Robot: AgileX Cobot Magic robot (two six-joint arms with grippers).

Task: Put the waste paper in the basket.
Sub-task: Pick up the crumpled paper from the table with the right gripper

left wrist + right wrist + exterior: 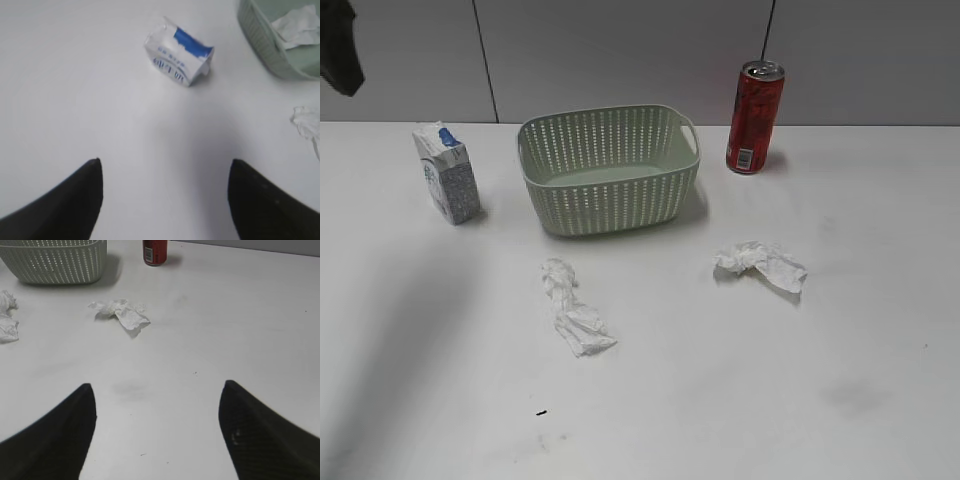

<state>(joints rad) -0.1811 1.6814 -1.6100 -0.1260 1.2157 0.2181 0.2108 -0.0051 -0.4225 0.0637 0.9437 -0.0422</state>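
Observation:
The pale green basket (610, 200) stands at the back middle of the white table. One white paper wad (299, 26) lies inside it, seen only in the left wrist view. A long twisted wad (573, 308) lies in front of the basket, and another wad (761, 264) lies to its front right. My left gripper (165, 170) is open and empty, high above bare table near the blue-and-white packet (178, 51). My right gripper (156, 390) is open and empty above bare table, well short of the right wad (121, 312). The basket also shows in the left wrist view (260, 37) and the right wrist view (55, 262).
The packet (448, 172) stands left of the basket. A tall red can (754, 117) stands to the basket's right at the back. A dark part of the left arm (340, 45) shows in the top left corner. A grey wall runs behind the table.

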